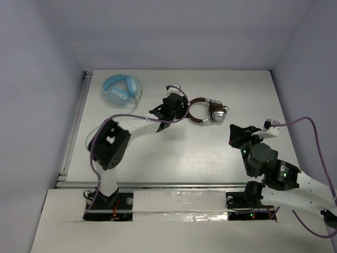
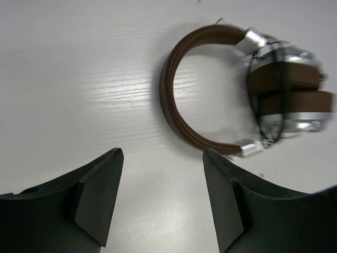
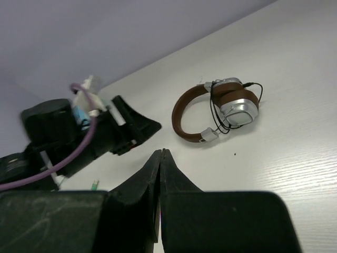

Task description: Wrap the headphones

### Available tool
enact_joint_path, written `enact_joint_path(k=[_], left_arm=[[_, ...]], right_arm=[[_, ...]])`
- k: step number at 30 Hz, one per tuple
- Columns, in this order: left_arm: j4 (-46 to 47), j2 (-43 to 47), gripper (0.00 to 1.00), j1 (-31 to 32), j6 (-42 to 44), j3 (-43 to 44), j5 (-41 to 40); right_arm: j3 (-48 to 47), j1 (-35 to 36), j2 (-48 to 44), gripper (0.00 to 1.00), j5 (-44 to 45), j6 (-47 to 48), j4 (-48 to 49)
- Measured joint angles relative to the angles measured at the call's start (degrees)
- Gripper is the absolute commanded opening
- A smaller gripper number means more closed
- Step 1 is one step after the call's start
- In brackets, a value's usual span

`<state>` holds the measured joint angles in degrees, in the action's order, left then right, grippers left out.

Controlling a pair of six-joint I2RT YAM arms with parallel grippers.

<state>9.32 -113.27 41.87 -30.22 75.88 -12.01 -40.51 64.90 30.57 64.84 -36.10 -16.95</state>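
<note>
The headphones (image 1: 206,112) lie flat on the white table, with a brown headband (image 2: 172,100) and the silver-and-brown ear cups (image 2: 287,92) folded together. The thin black cable (image 2: 283,79) is looped round the cups. They also show in the right wrist view (image 3: 231,103). My left gripper (image 1: 180,109) is open and empty, just left of the headband, its fingertips (image 2: 215,161) close to the band without touching it. My right gripper (image 1: 233,134) is shut and empty, hovering to the near right of the headphones; its fingertips (image 3: 161,154) are pressed together.
Light blue headphones (image 1: 122,89) with a pale cable lie at the table's far left. Grey walls close in the table at the back and both sides. The left arm's wrist (image 3: 105,132) shows in the right wrist view.
</note>
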Motion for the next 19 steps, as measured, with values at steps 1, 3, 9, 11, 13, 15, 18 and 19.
enact_joint_path(k=[1, 3, 9, 11, 13, 15, 18, 19], left_arm=[[1.18, 4.17, 0.6, 0.2, 0.04, -3.15, -0.04], [2.51, 13.9, 0.63, 0.55, 0.13, -9.07, -0.39], [8.46, 42.36, 0.76, 2.51, -0.7, -20.74, 1.09], [8.85, 49.55, 0.78, 2.67, -1.2, -23.85, 1.51], [7.78, 55.23, 0.8, 2.64, -1.53, -26.43, 1.57], [5.64, 59.93, 0.81, 2.64, -1.81, -28.85, 1.81], [2.47, 65.88, 0.82, 2.64, -2.01, -31.28, 2.97], [1.73, 67.04, 0.84, 2.64, -2.01, -31.52, 3.19]], right_arm=[[-0.13, 0.0, -0.2, 0.05, -0.57, 0.42, 0.09], [-1.2, 0.0, -0.61, 0.21, -1.64, 0.83, 0.44], [-5.31, 0.0, -5.14, 0.92, -5.92, 1.49, 1.22], [-7.13, 0.0, -7.23, 1.0, -6.12, 1.9, 0.96], [-9.57, 0.0, -8.37, 1.0, -5.68, 2.03, 0.02], [-12.37, 0.0, -9.07, 1.0, -5.01, 1.81, -1.49], [-15.69, 0.0, -9.99, 1.0, -4.76, 1.79, -3.63], [-16.28, 0.0, -10.27, 1.0, -4.76, 1.79, -3.93]])
